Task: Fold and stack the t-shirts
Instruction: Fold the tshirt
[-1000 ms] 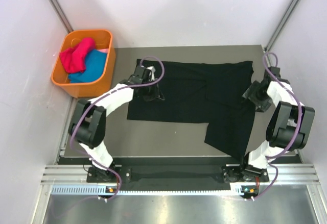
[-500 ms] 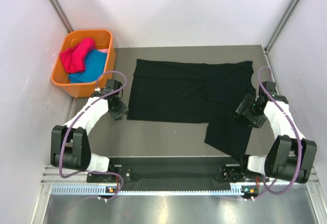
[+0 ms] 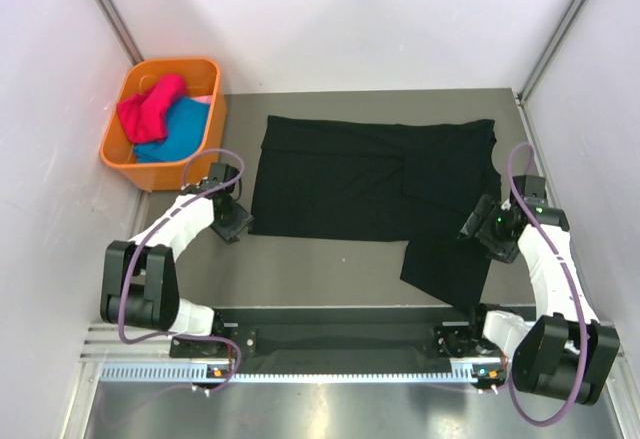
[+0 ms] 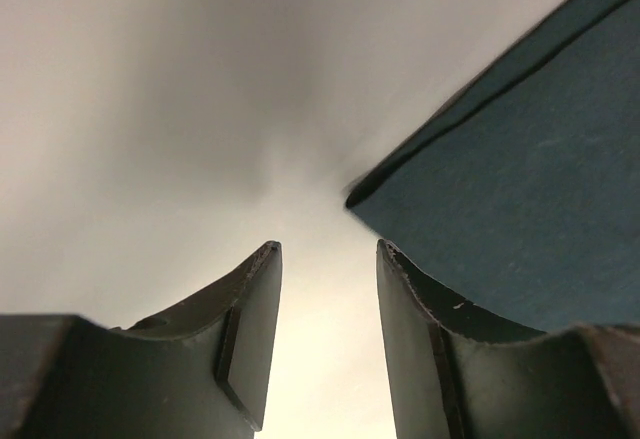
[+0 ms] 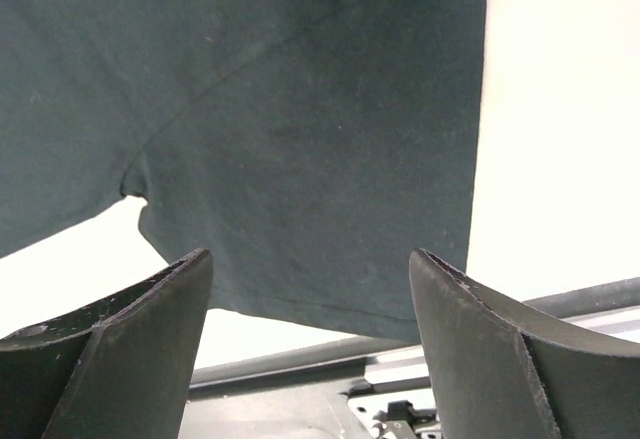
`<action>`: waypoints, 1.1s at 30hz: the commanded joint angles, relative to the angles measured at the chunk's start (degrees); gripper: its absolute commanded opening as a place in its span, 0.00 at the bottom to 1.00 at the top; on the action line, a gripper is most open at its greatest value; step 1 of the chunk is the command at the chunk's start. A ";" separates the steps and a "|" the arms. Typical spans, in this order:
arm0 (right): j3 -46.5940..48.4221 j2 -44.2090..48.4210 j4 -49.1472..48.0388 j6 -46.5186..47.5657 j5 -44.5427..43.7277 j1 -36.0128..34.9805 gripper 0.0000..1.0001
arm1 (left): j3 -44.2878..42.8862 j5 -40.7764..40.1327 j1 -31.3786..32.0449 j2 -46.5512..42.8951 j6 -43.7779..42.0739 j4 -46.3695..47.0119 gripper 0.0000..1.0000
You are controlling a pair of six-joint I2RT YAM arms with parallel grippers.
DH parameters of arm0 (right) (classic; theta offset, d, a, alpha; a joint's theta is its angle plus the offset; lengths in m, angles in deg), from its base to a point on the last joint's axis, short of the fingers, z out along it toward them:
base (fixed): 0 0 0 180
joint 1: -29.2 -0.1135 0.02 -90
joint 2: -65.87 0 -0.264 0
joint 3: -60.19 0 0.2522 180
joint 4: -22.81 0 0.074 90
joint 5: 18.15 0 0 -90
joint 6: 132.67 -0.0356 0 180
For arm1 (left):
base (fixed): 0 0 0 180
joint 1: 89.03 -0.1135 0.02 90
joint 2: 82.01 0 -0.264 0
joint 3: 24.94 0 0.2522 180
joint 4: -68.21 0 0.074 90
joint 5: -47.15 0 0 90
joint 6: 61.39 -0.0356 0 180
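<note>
The left gripper (image 3: 236, 225) is no longer on the black t-shirt (image 3: 370, 174). From its position on the cloth near the left edge a second ago, it is displaced toward 8 o'clock. It now stands over bare table (image 3: 330, 269), just beside the shirt's lower left corner. The left elbow is swung out toward 8 o'clock. The right gripper (image 3: 478, 231) is displaced toward 7 o'clock from the shirt's right edge and now hangs over the lower right flap. Its elbow is dropped toward 6 o'clock, down by the base.
</note>
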 commanded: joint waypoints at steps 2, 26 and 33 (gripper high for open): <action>2.04 1.08 1.42 1.55 -0.15 0.12 0.80 | -0.24 0.65 -0.34 2.87 2.27 5.08 0.47; 4.59 -3.22 -0.33 2.35 -1.73 0.38 0.80 | 1.16 1.71 -0.34 9.56 5.09 7.73 0.21; 3.19 -6.38 -3.41 -0.99 -0.51 4.94 0.76 | 1.25 1.62 -0.34 7.37 1.41 6.40 0.00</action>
